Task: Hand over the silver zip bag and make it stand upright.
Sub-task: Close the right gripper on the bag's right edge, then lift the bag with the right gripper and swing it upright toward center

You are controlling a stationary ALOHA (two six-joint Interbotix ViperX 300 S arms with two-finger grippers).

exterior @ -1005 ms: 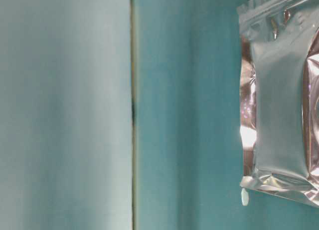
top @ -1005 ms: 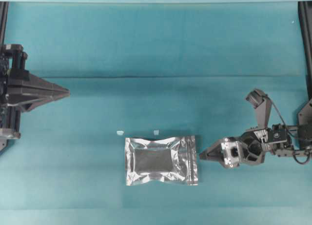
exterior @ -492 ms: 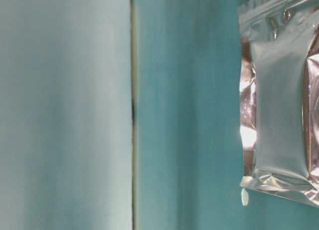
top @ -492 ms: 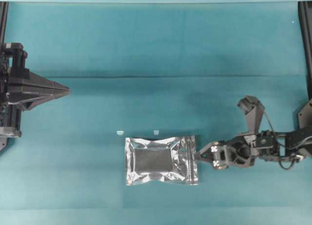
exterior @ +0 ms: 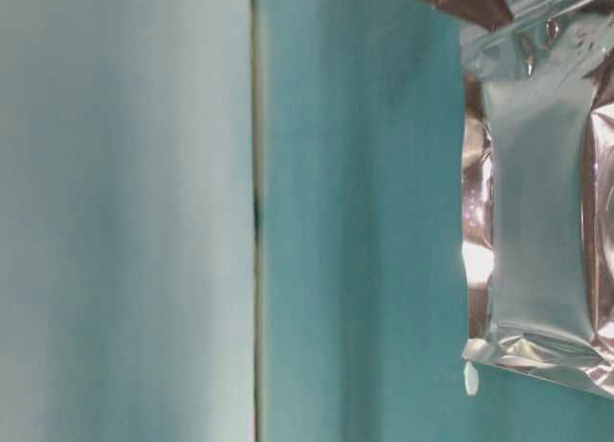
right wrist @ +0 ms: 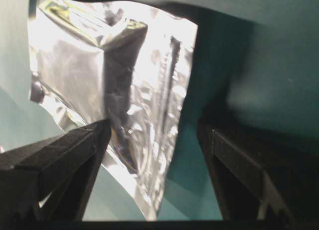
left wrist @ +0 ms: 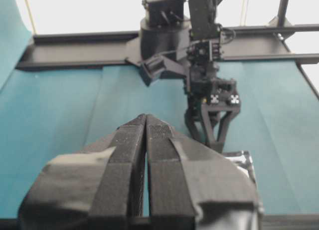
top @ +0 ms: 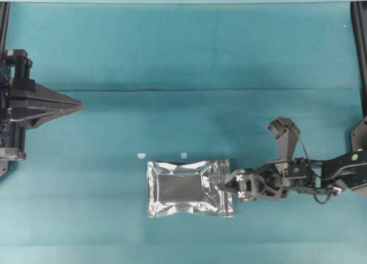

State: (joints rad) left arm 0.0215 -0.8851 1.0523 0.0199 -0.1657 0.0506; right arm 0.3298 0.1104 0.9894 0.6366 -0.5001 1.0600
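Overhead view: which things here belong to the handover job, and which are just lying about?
Part of the job:
- silver zip bag, lying flat
- right gripper, fingers open at the bag's zip edge
- left gripper, shut, apart from the bag

Just lying about:
- two white scraps above the bag

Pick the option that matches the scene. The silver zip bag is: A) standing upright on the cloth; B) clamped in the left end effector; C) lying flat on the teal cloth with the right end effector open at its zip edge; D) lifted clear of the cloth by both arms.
C: the silver zip bag lies flat on the cloth, with the right end effector open at its zip edge.
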